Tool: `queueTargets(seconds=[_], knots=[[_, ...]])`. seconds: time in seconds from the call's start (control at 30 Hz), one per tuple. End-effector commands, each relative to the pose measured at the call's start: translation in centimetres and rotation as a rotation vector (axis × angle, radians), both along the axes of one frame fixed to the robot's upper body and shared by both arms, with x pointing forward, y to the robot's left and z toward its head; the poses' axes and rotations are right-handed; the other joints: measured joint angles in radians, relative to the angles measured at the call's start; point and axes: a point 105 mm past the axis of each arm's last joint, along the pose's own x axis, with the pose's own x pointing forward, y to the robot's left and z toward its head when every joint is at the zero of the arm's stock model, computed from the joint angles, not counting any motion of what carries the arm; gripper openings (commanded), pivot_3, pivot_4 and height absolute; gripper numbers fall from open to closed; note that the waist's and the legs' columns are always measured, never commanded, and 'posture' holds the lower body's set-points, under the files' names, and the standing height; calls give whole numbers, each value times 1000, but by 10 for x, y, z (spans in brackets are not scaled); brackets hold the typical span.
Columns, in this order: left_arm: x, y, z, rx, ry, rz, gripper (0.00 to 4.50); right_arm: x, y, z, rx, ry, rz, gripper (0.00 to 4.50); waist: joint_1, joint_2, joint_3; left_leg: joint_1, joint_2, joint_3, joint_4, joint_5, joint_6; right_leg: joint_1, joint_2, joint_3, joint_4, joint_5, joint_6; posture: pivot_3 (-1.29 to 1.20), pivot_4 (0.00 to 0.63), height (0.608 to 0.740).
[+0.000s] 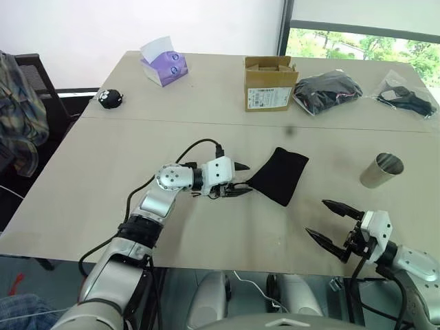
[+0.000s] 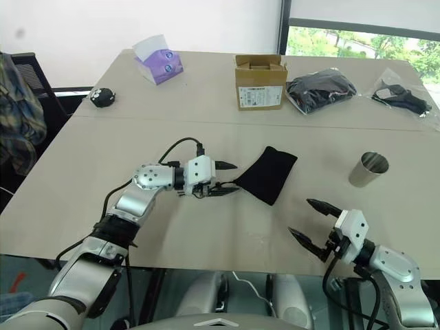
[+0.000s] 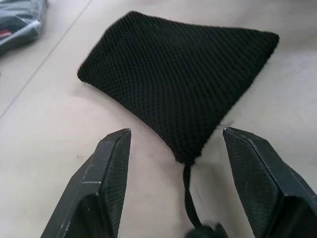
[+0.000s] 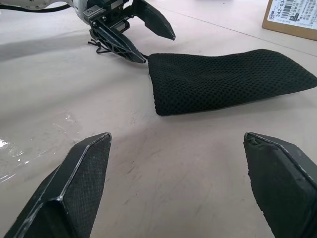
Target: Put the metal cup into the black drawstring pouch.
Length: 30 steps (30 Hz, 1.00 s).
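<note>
I am looking down over a pale beige bench [image 1: 103,199] that carries everything here. Along its far edge, running from the left corner toward the right, sit a small round black lump [image 1: 109,98], a purple tissue box [image 1: 165,67] with a white tissue standing out of it, an open cardboard box [image 1: 269,84] with a white label on its side, a black bundle in clear plastic wrap [image 1: 327,91], and a second, smaller clear bag of black items [image 1: 407,98] at the far right corner. All of these lie well apart from the working area, and nothing sits between my grippers and the task's things.

The black drawstring pouch [image 1: 278,175] lies flat near the middle of the bench, its narrow mouth end toward my left arm. My left gripper [image 1: 240,180] points at that end with its fingers spread apart, holding nothing. In the left wrist view the pouch's tip and its thin black cord [image 3: 188,191] lie in the gap between the two fingers [image 3: 101,183]; I cannot tell whether either finger touches the fabric.

The metal cup [image 1: 381,170] stands upright near the right edge, open end up, to the right of the pouch and apart from it. My right gripper [image 1: 330,221] hovers over the near edge, nearer me than the cup, fingers wide apart and empty, well apart from both cup and pouch.
</note>
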Motion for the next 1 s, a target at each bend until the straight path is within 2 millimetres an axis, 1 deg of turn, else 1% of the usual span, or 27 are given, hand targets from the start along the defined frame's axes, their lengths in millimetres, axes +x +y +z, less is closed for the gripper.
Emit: queueTargets(seconds=[0.03, 0.2, 0.27, 0.33, 0.43, 0.47, 0.57, 0.63, 0.73, 0.77, 0.87, 0.9, 0.93, 0.97, 1.0], knots=[[4, -3, 5, -16, -46, 10, 3080, -1, 2, 10, 3, -46, -2, 4328, 0, 0, 0, 0, 0, 0, 0, 0, 0, 0, 0, 0, 0, 0, 0, 0, 150, 715], [9, -6, 6, -48, -42, 38, 3080, 2, 3, 12, 6, -54, -10, 4328, 0, 0, 0, 0, 0, 0, 0, 0, 0, 0, 0, 0, 0, 0, 0, 0, 150, 715], [10, -8, 5, -33, -61, 28, 2593, 6, 3, 15, 11, -60, -14, 4388, 0, 0, 0, 0, 0, 0, 0, 0, 0, 0, 0, 0, 0, 0, 0, 0, 150, 715], [10, -10, 6, -32, -74, 21, 1950, 7, 3, 16, 14, -65, -16, 4388, 0, 0, 0, 0, 0, 0, 0, 0, 0, 0, 0, 0, 0, 0, 0, 0, 150, 715], [12, -13, 9, -36, -84, 17, 640, 8, 3, 17, 9, -66, -20, 4388, 0, 0, 0, 0, 0, 0, 0, 0, 0, 0, 0, 0, 0, 0, 0, 0, 150, 715], [12, -14, 10, -36, -87, 11, 51, 8, 3, 17, 7, -67, -22, 4388, 0, 0, 0, 0, 0, 0, 0, 0, 0, 0, 0, 0, 0, 0, 0, 0, 150, 715], [10, -18, 13, -47, -90, -15, 51, 9, 2, 19, 4, -74, -31, 4388, 0, 0, 0, 0, 0, 0, 0, 0, 0, 0, 0, 0, 0, 0, 0, 0, 150, 715], [8, -22, 14, -58, -89, -31, 51, 9, 3, 24, 7, -93, -36, 4388, 0, 0, 0, 0, 0, 0, 0, 0, 0, 0, 0, 0, 0, 0, 0, 0, 150, 715], [9, -26, 21, -95, -86, -27, 51, 12, 5, 38, -62, -154, -17, 4388, 0, 0, 0, 0, 0, 0, 0, 0, 0, 0, 0, 0, 1, 0, 0, 0, 150, 715], [10, -28, 26, -129, -79, -14, 51, 15, 6, 46, -72, -192, -17, 4388, -1, 0, 0, 0, 0, 0, 0, 0, 0, 0, 0, 0, 1, 0, 0, 0, 150, 715], [16, -36, 52, -290, -26, 44, 51, 33, 4, 89, -57, -383, -95, 4388, -2, 0, 0, 0, 0, -1, 2, 0, 0, 0, 0, 1, 1, 0, 0, 0, 150, 715], [18, -38, 59, -324, -14, 60, 51, 39, 0, 98, -74, -432, -137, 4388, -2, 0, 0, 0, 0, -1, 2, 0, 0, 0, 0, 1, 1, 0, 0, 0, 150, 715], [22, -40, 70, -368, -18, 93, 51, 52, -12, 106, -166, -472, -220, 4388, -1, 0, 0, 0, 0, -1, 2, 0, 0, 0, 0, 1, 1, 0, 0, 0, 150, 715], [26, -41, 79, -405, -25, 120, 51, 63, -24, 109, -237, -475, -292, 4388, 0, 0, 0, 0, 0, -1, 2, 0, 0, 0, 0, 0, 1, 0, 0, 0, 150, 715], [28, -41, 86, -428, -29, 138, 51, 69, -33, 111, -283, -472, -341, 4388, 2, -1, 0, -1, 0, -1, 3, 0, 0, 0, 0, 0, 1, 0, 0, 0, 150, 715]])
